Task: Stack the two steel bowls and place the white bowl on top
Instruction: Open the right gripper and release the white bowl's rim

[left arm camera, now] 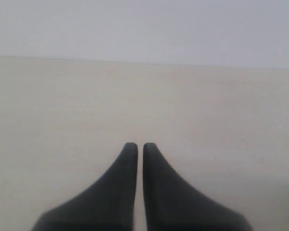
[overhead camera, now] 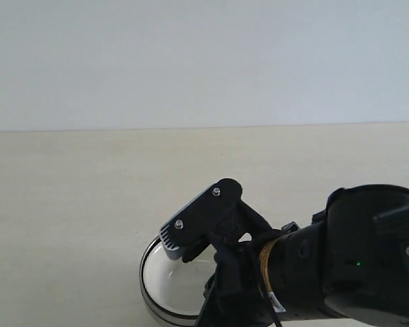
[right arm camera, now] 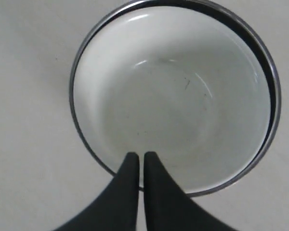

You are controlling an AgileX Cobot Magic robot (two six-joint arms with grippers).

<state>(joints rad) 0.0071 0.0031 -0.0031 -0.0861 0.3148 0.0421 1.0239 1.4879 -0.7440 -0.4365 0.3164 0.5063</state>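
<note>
The white bowl (right arm camera: 168, 106) sits nested in a steel bowl (right arm camera: 267, 62) on the worktop (overhead camera: 68, 191), at about six o'clock in the exterior view. The right pincer (right arm camera: 137, 155), clenched on nothing, hangs over their rim. The left pincer (left arm camera: 137, 144), likewise clenched and empty, is over the worktop.

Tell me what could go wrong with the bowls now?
The shut right hand hangs over the white bowl near its edge; moving lower, it might bump or tip it. The white bowl sits off-centre in the steel bowl, with a wider gap on one side, so a knock could shift it.
</note>
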